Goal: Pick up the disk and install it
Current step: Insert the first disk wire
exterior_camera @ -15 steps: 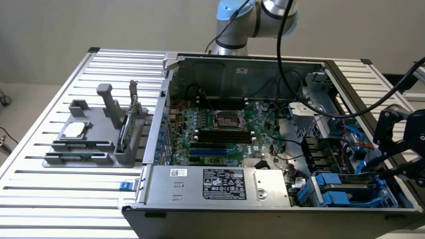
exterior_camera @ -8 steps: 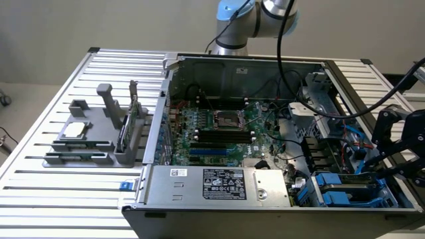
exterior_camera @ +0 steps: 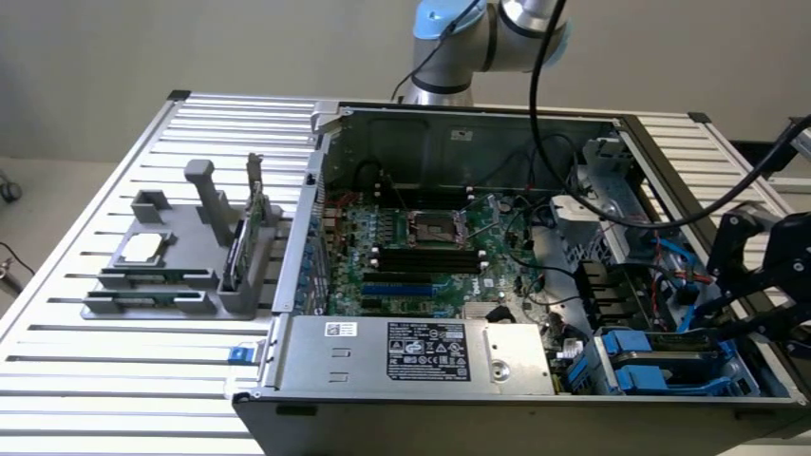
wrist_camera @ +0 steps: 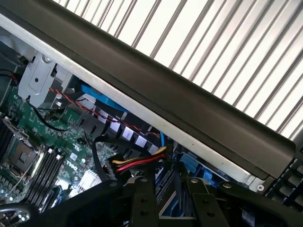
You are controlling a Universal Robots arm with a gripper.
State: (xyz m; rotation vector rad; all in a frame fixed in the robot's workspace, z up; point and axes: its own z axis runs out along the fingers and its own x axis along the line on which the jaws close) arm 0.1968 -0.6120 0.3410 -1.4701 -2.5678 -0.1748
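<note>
My black gripper [exterior_camera: 712, 318] hangs over the drive bay at the corner of the open computer case on the exterior view's right. In the wrist view its two fingers [wrist_camera: 142, 198] stand on either side of a flat grey slab with blue edging, seen edge-on. That slab is the disk [wrist_camera: 166, 203], and my gripper [wrist_camera: 165, 183] holds nothing. The disk is in the bay. Blue drive carriers [exterior_camera: 640, 366] sit in the bay.
The grey power-supply box [exterior_camera: 431, 351] lies along the case's near side, with the green motherboard [exterior_camera: 419, 247] behind it. Red, yellow and black cables [wrist_camera: 137, 163] run close to the fingers. The dark case wall [wrist_camera: 189, 118] borders the bay. A grey fixture [exterior_camera: 190, 256] holding a small chip [exterior_camera: 140, 247] stands on the slatted table [exterior_camera: 76, 380].
</note>
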